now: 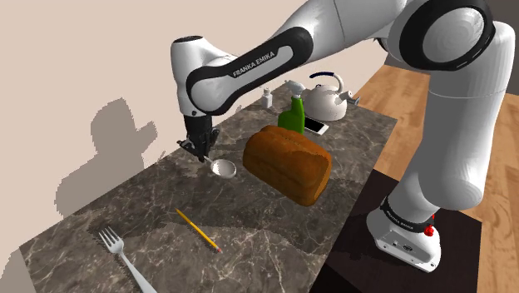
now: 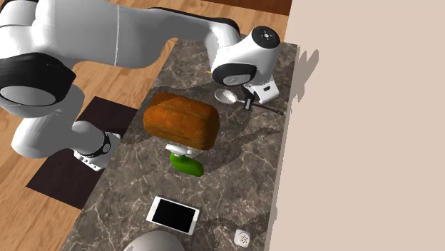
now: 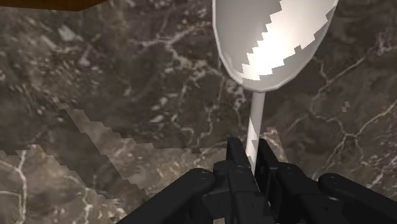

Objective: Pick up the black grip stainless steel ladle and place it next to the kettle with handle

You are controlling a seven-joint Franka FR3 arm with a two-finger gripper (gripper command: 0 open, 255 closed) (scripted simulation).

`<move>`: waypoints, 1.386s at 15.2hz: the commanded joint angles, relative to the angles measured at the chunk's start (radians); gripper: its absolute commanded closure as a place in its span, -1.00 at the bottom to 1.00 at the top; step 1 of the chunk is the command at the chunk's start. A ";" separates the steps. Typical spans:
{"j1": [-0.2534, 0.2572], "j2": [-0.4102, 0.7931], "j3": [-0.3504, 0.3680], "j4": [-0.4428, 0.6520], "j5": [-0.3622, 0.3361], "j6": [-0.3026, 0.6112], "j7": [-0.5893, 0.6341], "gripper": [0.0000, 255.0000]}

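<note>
The ladle has a pale metal bowl (image 1: 223,169) (image 2: 226,95) (image 3: 273,38) and a thin stem (image 3: 256,121). My gripper (image 1: 202,150) (image 2: 249,100) (image 3: 253,159) is shut on that stem, just behind the bowl. The bowl sits low over the dark marble counter (image 1: 274,225), between the wall and the bread loaf; I cannot tell whether it touches the counter. Most of the dark grip shows past the fingers, toward the wall. The white kettle (image 1: 326,98) (image 2: 153,242) with its arched handle stands at the counter's far end, well away from the ladle.
A big brown bread loaf (image 1: 289,162) (image 2: 182,121) lies right beside the ladle. Beyond it come a green spray bottle (image 1: 292,115) (image 2: 187,162), a phone (image 1: 315,126) (image 2: 172,214) and a small shaker (image 1: 268,97) (image 2: 243,237). A pencil (image 1: 198,230) and a fork (image 1: 116,250) lie at the near end.
</note>
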 commanded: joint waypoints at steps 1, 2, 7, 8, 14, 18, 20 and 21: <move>-0.001 -0.012 0.002 0.014 0.004 -0.025 -0.001 1.00; -0.002 -0.016 0.003 0.021 0.006 -0.037 -0.001 1.00; -0.004 -0.038 0.006 0.060 0.013 -0.096 -0.001 1.00; -0.004 -0.042 0.006 0.068 0.014 -0.108 -0.001 1.00; -0.005 -0.060 0.009 0.125 0.020 -0.182 0.001 1.00; -0.005 -0.068 0.011 0.168 0.022 -0.233 0.003 1.00; -0.004 -0.071 0.011 0.192 0.023 -0.259 0.004 1.00; -0.004 -0.072 0.012 0.204 0.023 -0.272 0.005 1.00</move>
